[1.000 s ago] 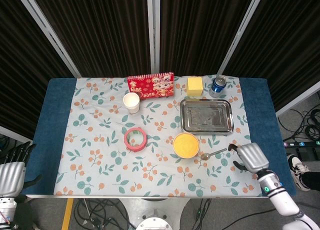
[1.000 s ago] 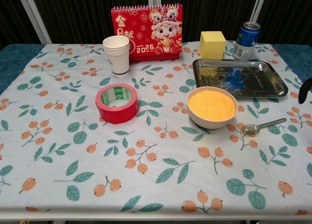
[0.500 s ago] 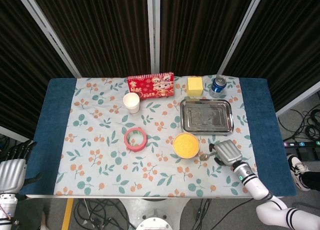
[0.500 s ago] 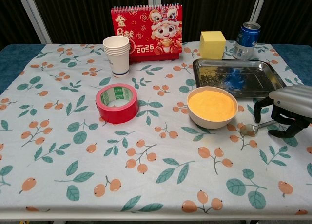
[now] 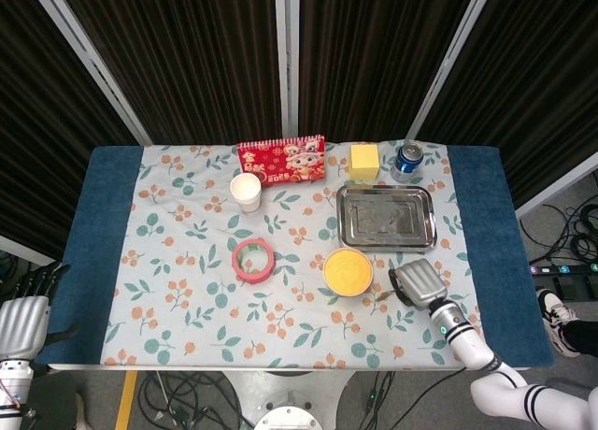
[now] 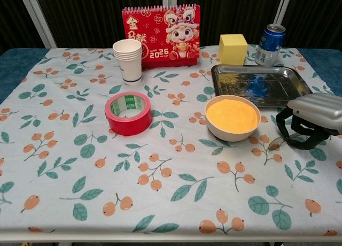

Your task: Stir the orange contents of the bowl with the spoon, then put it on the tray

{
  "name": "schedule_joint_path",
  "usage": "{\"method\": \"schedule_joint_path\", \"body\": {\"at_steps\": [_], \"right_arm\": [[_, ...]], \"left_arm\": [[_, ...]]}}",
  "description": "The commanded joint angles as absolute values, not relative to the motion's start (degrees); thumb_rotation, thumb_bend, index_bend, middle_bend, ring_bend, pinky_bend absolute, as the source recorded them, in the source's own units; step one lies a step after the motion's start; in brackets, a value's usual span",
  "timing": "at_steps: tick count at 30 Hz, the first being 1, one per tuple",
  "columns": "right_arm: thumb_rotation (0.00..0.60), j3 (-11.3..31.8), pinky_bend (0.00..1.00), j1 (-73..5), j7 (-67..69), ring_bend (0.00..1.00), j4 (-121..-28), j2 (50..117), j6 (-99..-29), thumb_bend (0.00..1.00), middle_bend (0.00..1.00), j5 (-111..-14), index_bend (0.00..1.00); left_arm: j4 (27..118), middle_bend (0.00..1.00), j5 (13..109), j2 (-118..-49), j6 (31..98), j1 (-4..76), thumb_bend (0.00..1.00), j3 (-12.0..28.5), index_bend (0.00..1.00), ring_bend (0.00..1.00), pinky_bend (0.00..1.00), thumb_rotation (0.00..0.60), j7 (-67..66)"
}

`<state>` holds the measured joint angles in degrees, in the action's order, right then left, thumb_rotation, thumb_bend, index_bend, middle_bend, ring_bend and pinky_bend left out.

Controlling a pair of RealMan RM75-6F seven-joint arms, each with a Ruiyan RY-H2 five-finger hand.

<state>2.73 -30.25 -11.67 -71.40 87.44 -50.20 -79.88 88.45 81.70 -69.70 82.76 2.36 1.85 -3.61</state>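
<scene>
The white bowl [image 5: 348, 271] [image 6: 233, 116] of orange powder sits just in front of the steel tray [image 5: 386, 217] [image 6: 262, 84]. Right of the bowl, the metal spoon [image 5: 382, 296] [image 6: 275, 146] lies on the cloth, with only its bowl end showing. My right hand [image 5: 419, 283] [image 6: 315, 115] covers the spoon's handle, its dark fingers [image 6: 299, 139] curled down around it. Whether they grip the handle is hidden. My left hand [image 5: 21, 322] hangs off the table's near left corner, fingers apart and holding nothing.
A red tape roll [image 6: 128, 113] lies left of the bowl. A stack of paper cups [image 6: 127, 60], a red calendar [image 6: 161, 29], a yellow block [image 6: 233, 48] and a blue can [image 6: 270, 44] stand along the back, behind the tray.
My right hand has moved in from the right table edge toward the bowl, settled over the spoon handle and curled its fingers down. The spoon's handle is now hidden. The left hand is still.
</scene>
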Motion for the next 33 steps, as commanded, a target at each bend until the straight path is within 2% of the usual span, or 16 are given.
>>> {"method": "schedule_joint_path", "body": {"at_steps": [1, 7, 13, 18, 26, 28, 33], "right_arm": [[0.6, 2.7, 1.0, -30.5, -11.8, 0.91, -72.0, 87.0, -50.2, 0.34, 0.91, -79.9, 0.64], [0.6, 3.2, 1.0, -32.0, -11.5, 0.91, -79.5, 80.5, -50.8, 0.34, 0.91, -81.7, 0.64], [0.6, 6.8, 1.0, -35.9, -12.7, 0.91, -88.0, 74.3, -48.6, 0.34, 0.91, -80.2, 0.64], [0.6, 9.6, 1.0, -40.6, -17.1, 0.91, -88.7, 76.5, -44.3, 0.34, 0.91, -75.0, 0.65], [0.6, 9.0, 1.0, -45.0, -26.2, 0.9, -86.0, 82.7, -42.0, 0.34, 0.91, -66.9, 0.61], [0.6, 8.6, 1.0, -45.2, -27.1, 0.9, -86.0, 83.1, -42.2, 0.34, 0.91, -65.8, 0.59], [0.6, 7.9, 1.0, -45.6, -28.1, 0.9, -86.5, 83.2, -43.1, 0.34, 0.91, -63.5, 0.43]], "left_arm": [[88.3, 0.18, 81.7, -69.8, 82.8, 2.3, 0.14, 1.8, 0.19, 0.12, 0.12, 0.6, -3.4], [88.2, 0.18, 81.8, -69.6, 83.3, 2.1, 0.14, 1.7, 0.19, 0.12, 0.12, 0.6, -3.2], [88.7, 0.18, 82.4, -69.2, 84.0, 2.0, 0.14, 1.7, 0.19, 0.12, 0.13, 0.6, -3.1], [89.0, 0.18, 82.4, -69.0, 84.3, 1.8, 0.14, 1.6, 0.19, 0.12, 0.12, 0.6, -3.1], [88.5, 0.18, 82.0, -69.0, 84.1, 1.4, 0.14, 1.4, 0.19, 0.12, 0.12, 0.6, -2.1], [88.3, 0.18, 81.9, -69.1, 84.0, 1.4, 0.14, 1.3, 0.19, 0.12, 0.12, 0.6, -1.9], [87.6, 0.18, 82.1, -69.4, 83.9, 1.5, 0.14, 1.3, 0.19, 0.12, 0.12, 0.6, -1.3]]}}
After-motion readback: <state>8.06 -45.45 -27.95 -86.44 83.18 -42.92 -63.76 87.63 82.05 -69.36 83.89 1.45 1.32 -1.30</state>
